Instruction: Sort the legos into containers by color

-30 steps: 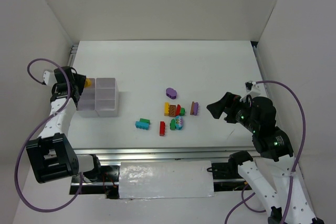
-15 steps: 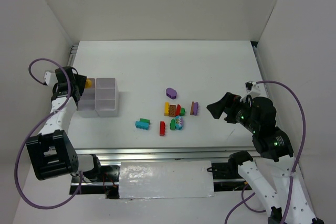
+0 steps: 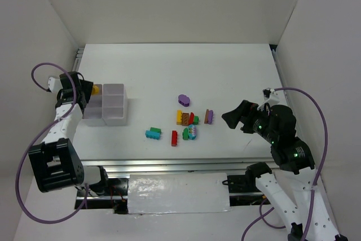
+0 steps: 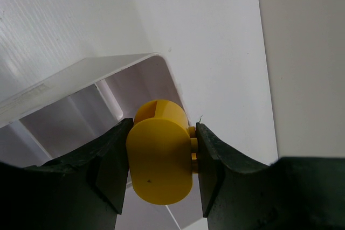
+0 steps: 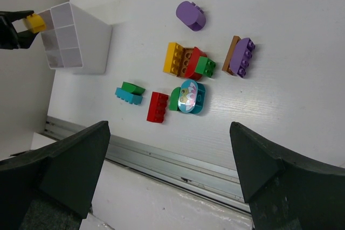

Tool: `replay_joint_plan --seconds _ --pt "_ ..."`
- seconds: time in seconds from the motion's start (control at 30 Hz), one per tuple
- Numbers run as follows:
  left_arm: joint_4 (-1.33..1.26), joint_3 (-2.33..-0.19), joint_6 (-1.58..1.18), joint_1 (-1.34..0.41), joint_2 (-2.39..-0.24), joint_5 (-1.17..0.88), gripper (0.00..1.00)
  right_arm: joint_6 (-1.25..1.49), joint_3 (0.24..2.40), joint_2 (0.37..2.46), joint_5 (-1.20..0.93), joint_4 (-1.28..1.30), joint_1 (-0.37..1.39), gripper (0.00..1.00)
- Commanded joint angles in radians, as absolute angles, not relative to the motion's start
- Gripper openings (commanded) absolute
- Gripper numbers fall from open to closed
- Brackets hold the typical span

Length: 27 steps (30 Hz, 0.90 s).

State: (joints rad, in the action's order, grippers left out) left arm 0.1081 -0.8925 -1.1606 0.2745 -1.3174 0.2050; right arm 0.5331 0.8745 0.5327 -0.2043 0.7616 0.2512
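Almost nothing has moved in the last second: left wrist sank a touch, loose bricks sit where they were. Left arm runs up along the left wall, wrist bent toward the tray point(image 3: 115, 118). Left gripper point(image 3: 86, 91) pinches a yellow brick point(image 4: 160, 160) between both fingers, at the tray's far-left corner, above the rim; can't tell if it's over the compartment proper. Right arm is folded, elbow high. Right gripper point(image 3: 228, 117) hangs right of the pile, fingers spread wide, nothing in them. Mid-table legos: purple oval point(image 3: 184, 100) farthest, mixed clump point(image 3: 186, 118), purple studded piece point(image 3: 208, 116) to its right, teal-green pair point(image 3: 153, 133), red brick point(image 3: 174, 137) and teal oval point(image 3: 192, 132) nearer. White table point(image 3: 169, 71), white panels on three sides, metal rail point(image 3: 169, 165) along the near edge
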Motion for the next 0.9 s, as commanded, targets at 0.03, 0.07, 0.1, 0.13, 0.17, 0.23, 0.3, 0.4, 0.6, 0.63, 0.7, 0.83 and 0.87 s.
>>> replay_joint_plan --seconds 0.03,0.07,0.1,0.13,0.17,0.23,0.3,0.4,0.6,0.63,0.7,0.83,0.87 --pt "0.052 -0.896 -1.189 0.279 -1.313 0.229 0.56 0.520 0.870 0.528 -0.222 0.709 0.259 1.00" --pt "0.051 -0.894 -1.190 0.281 -1.312 0.230 0.56 0.520 0.871 0.526 -0.222 0.710 0.259 1.00" --pt "0.043 -0.891 -1.192 0.281 -1.310 0.233 0.56 0.520 0.871 0.526 -0.224 0.709 0.258 1.00" --pt "0.034 -0.881 -1.192 0.281 -1.299 0.233 0.56 0.520 0.868 0.525 -0.222 0.707 0.259 1.00" --pt "0.023 -0.874 -1.193 0.281 -1.296 0.233 0.57 0.520 0.868 0.525 -0.222 0.709 0.259 1.00" --pt "0.012 -0.868 -1.193 0.282 -1.290 0.233 0.60 0.520 0.867 0.526 -0.224 0.707 0.259 1.00" --pt "0.011 -0.877 -1.189 0.281 -1.296 0.232 0.62 0.520 0.864 0.526 -0.227 0.706 0.259 1.00" --pt "0.009 -0.882 -1.187 0.282 -1.307 0.222 0.62 0.522 0.862 0.525 -0.225 0.703 0.259 0.99" --pt "-0.015 -0.877 -1.193 0.282 -1.318 0.221 0.63 0.519 0.865 0.523 -0.225 0.710 0.261 1.00" --pt "-0.012 -0.877 -1.195 0.284 -1.319 0.221 0.63 0.518 0.864 0.522 -0.225 0.709 0.261 1.00" --pt "-0.009 -0.876 -1.195 0.284 -1.318 0.224 0.64 0.520 0.862 0.522 -0.225 0.707 0.261 1.00" --pt "-0.008 -0.873 -1.196 0.282 -1.321 0.229 0.65 0.519 0.861 0.522 -0.227 0.706 0.261 1.00" --pt "-0.006 -0.874 -1.198 0.284 -1.324 0.229 0.66 0.518 0.859 0.522 -0.226 0.706 0.262 1.00"
